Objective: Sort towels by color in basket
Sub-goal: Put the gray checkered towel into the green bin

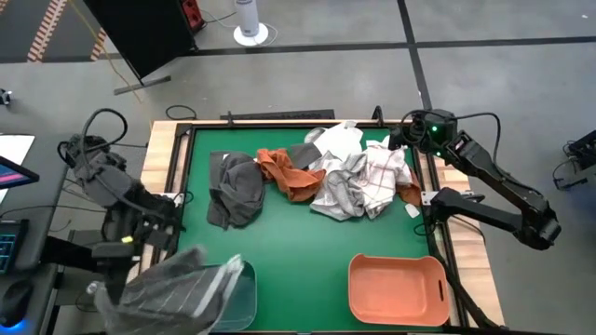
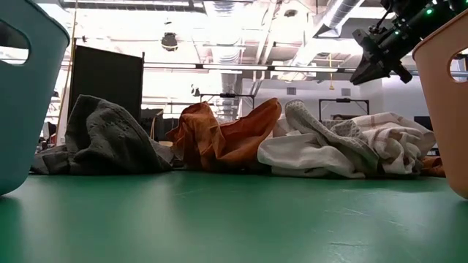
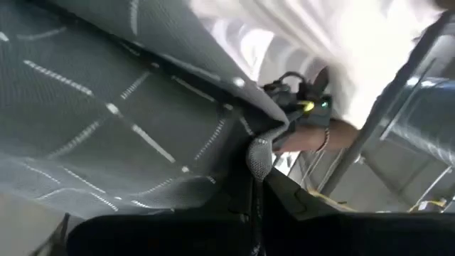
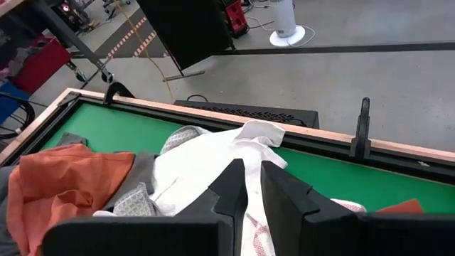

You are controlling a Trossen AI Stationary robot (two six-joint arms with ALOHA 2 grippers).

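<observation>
Nearest the low camera stood the teal basket (image 2: pixel 22 95) and the orange basket (image 2: pixel 446 102), set along the near edge of the green table (image 1: pixel 298 251), probably so each colour had its own bin within an arm's reach. The left gripper (image 1: pixel 191 270) hung just off the table's left edge, beside the clear-looking basket (image 1: pixel 237 288) at the near left, its fingers shut on a grey cloth (image 1: pixel 168 284) with thin pale lines; I judged it was about to drop it in. The other towels lay heaped across the far middle: a dark grey one (image 1: pixel 235 186), a rust one (image 1: pixel 284 172), then white and checked ones (image 1: pixel 358 177). The right gripper (image 4: pixel 252 181) hovered above the white heap at the far right, fingers nearly together with a slim gap, holding nothing.
</observation>
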